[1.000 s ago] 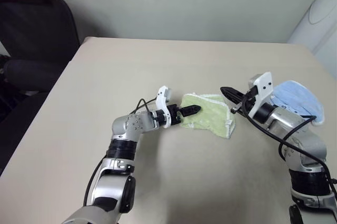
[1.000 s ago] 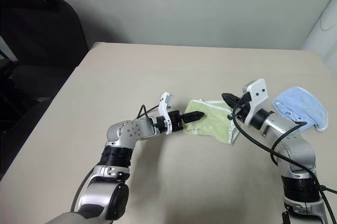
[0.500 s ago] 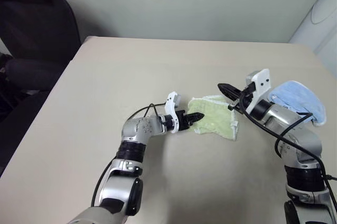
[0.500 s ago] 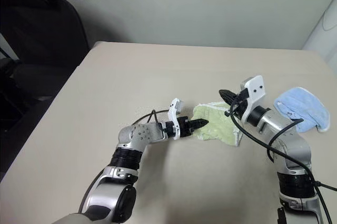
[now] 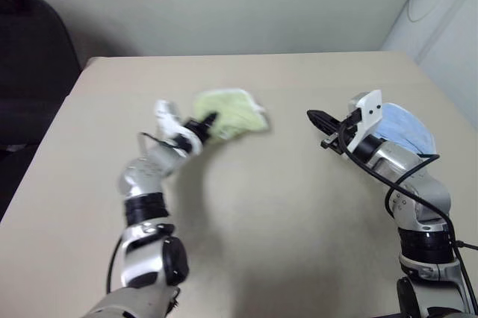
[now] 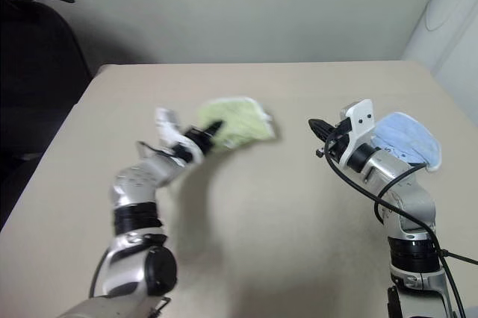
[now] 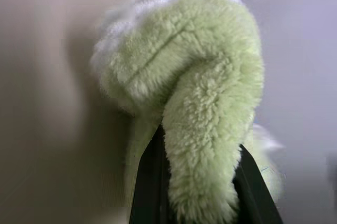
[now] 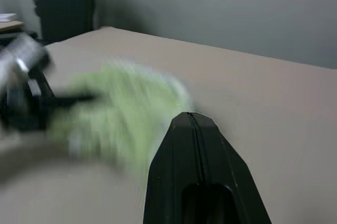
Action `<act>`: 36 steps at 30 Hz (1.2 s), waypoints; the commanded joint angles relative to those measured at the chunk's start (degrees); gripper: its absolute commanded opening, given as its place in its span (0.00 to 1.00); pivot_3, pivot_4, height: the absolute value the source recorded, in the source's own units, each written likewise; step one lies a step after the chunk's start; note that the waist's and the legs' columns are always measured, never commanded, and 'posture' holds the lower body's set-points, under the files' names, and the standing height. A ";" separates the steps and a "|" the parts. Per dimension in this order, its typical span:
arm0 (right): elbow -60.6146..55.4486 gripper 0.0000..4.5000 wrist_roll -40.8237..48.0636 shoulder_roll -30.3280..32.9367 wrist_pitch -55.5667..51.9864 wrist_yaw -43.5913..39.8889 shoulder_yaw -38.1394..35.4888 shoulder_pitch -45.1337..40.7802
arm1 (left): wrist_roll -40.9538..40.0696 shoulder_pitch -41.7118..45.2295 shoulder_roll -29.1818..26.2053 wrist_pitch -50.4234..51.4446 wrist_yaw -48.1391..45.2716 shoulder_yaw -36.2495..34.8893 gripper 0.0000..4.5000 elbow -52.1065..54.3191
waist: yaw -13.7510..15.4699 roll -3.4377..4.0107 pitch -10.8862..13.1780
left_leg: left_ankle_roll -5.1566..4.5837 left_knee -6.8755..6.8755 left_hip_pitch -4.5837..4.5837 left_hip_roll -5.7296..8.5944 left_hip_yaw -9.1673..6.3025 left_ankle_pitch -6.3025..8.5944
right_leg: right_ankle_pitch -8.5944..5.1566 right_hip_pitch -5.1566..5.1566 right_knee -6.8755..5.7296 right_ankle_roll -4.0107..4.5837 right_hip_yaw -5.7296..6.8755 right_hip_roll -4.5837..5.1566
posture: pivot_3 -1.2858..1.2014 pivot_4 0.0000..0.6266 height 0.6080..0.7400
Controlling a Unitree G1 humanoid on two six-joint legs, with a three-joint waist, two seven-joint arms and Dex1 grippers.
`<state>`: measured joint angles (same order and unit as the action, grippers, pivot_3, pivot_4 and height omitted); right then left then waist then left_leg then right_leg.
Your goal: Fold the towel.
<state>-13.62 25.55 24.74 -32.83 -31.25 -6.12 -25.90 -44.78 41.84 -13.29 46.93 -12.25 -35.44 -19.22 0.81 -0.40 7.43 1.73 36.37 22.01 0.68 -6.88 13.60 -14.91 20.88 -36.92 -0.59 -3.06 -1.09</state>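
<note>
Upper left of centre, the left tool (image 5: 211, 118) pinches the towel (image 5: 230, 113), bunched above the table (image 5: 299, 206), probably to carry it to the left side. The right tool (image 5: 312, 116), shut and empty, waits apart.

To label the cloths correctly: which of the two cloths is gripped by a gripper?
The light green terry towel, pinched in the left gripper. The light blue bunched cloth lies ungripped behind the shut right gripper.

On the desk (image 5: 284, 206), the towel (image 5: 228, 113) hangs pinched in the left claw (image 5: 208, 119) at the left, well apart from the right claw (image 5: 314, 116), with a bunched cloth (image 5: 407, 125) behind the right arm.
</note>
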 commanded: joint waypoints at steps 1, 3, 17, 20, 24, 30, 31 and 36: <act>0.85 0.00 0.49 -0.70 2.36 -0.68 -0.36 -2.24 | 0.25 -1.35 -6.32 -8.33 3.55 -7.61 0.01 -0.72 | -0.50 -0.07 0.04 | 0.00 -0.12 0.01 0.00 0.06 0.00 | 0.00 0.11 0.04 0.00 -0.16 -0.05 | 0.52 0.24 1.00; 2.12 0.00 0.33 -1.13 2.98 -1.11 0.39 -3.15 | 1.15 -2.66 -8.31 -11.09 5.99 -9.52 0.01 -2.68 | -0.46 -0.07 0.04 | -0.05 -0.15 0.10 -0.01 0.09 0.03 | -0.01 0.21 0.06 -0.01 -0.29 -0.08 | 0.52 0.24 1.00; 7.84 0.00 -0.41 -2.45 6.25 -3.81 2.59 -5.99 | -5.18 -19.48 -0.62 -17.75 19.87 -18.45 0.38 4.03 | -0.85 0.05 0.01 | -0.31 -0.04 -0.09 0.17 0.18 0.22 | 0.02 0.24 -0.10 0.01 -0.47 0.12 | 0.52 0.24 1.00; 8.08 0.00 -0.47 -2.64 6.28 -4.03 2.89 -6.10 | -6.57 -20.24 -1.05 -18.20 19.84 -17.91 0.61 5.23 | -0.91 0.13 -0.05 | -0.31 -0.11 -0.21 0.17 0.17 0.22 | 0.04 0.16 -0.13 0.04 -0.47 0.12 | 0.52 0.24 1.00; 7.73 0.00 -0.42 -2.98 6.16 -4.00 3.17 -5.70 | -7.00 -22.23 -3.09 -17.95 19.71 -16.79 0.92 7.28 | -1.06 0.23 -0.10 | -0.31 -0.10 -0.20 0.16 0.18 0.22 | 0.04 0.19 -0.12 0.05 -0.49 0.11 | 0.52 0.24 1.00; 6.39 0.00 0.43 -2.64 5.07 -3.91 2.25 -3.82 | -2.96 -30.75 -7.96 -17.67 17.11 -11.82 1.00 16.73 | -2.00 0.23 -0.11 | -0.17 -0.11 -0.14 0.05 0.18 0.29 | 0.06 0.31 0.01 0.09 -0.65 -0.06 | 0.52 0.24 1.00; 6.40 0.00 0.57 -2.45 4.98 -4.08 2.07 -3.55 | -2.45 -32.19 -8.56 -18.65 16.22 -11.62 1.00 18.70 | -2.09 0.23 -0.11 | -0.16 -0.11 -0.13 0.05 0.18 0.29 | 0.05 0.33 0.01 0.09 -0.66 -0.07 | 0.52 0.24 1.00; 8.08 0.00 0.55 -0.01 5.09 -7.00 1.73 -2.47 | 0.15 -37.51 -13.51 -22.91 8.96 -10.40 1.00 27.99 | -1.59 -0.21 0.03 | -0.14 -0.12 0.08 -0.04 0.07 0.43 | 0.05 0.55 -0.03 0.14 -0.68 -0.19 | 0.52 0.24 1.00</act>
<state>-4.60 25.19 23.56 -28.18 -36.60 -3.32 -28.48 -45.86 5.12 -23.64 26.26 0.10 -46.29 2.89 -0.78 -0.62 7.46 1.60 36.29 22.12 0.60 -6.87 14.03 -14.82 21.41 -36.96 -0.39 -3.69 -1.32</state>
